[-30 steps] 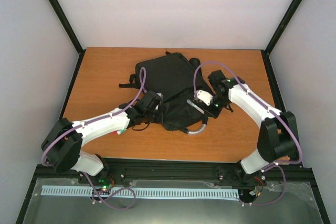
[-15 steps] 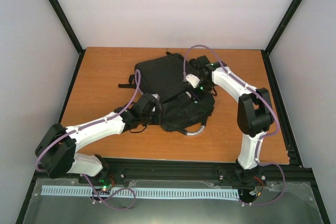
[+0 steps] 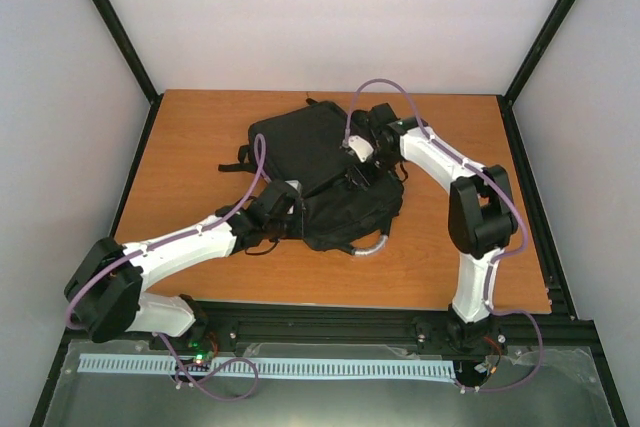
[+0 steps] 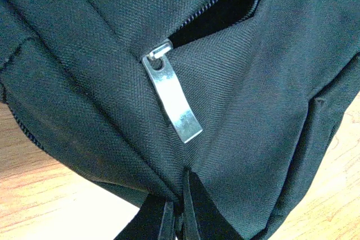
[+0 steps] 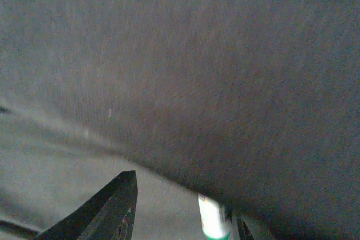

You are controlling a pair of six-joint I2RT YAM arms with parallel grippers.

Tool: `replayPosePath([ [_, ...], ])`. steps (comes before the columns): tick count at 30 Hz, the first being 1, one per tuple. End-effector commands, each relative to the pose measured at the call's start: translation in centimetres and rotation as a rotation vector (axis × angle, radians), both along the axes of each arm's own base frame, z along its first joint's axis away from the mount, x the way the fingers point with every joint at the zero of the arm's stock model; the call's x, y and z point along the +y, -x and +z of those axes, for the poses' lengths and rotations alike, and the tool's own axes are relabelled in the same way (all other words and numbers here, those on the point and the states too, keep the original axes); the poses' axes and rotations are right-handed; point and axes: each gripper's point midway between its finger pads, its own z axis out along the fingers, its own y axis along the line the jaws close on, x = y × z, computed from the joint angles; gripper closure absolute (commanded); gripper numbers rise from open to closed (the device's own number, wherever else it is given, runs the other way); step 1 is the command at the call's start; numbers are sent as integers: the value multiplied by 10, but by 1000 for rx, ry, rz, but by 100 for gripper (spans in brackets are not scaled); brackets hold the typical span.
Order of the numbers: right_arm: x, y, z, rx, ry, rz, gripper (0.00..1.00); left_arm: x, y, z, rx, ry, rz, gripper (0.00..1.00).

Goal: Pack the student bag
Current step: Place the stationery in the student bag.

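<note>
Black student bag (image 3: 300, 147) on table (image 3: 190, 137) — grey handle (image 3: 368, 247) nearside.

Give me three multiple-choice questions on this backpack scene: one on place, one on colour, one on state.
1. Where does the student bag lie? A on the table B on the floor C on a hook
2. The zipper pull is: A red B silver C black
3. The zipper beside it is: A open B shut C torn off
Answers: A, it rests on the wooden table; B, shiny metal; A, a dark gap shows past the slider.
</note>
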Motion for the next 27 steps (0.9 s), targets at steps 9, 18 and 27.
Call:
replayPosePath([
  [9, -22, 23, 37, -258, -1, 37, 46, 3, 2, 16, -36, 2, -9, 99],
  [18, -18, 27, 11, -245, -24, 67, 58, 5, 2, 20, -42, -2, -6, 99],
  [27, -5, 15, 1, -243, -51, 85, 77, 4, 5, 15, -35, 18, -8, 99],
])
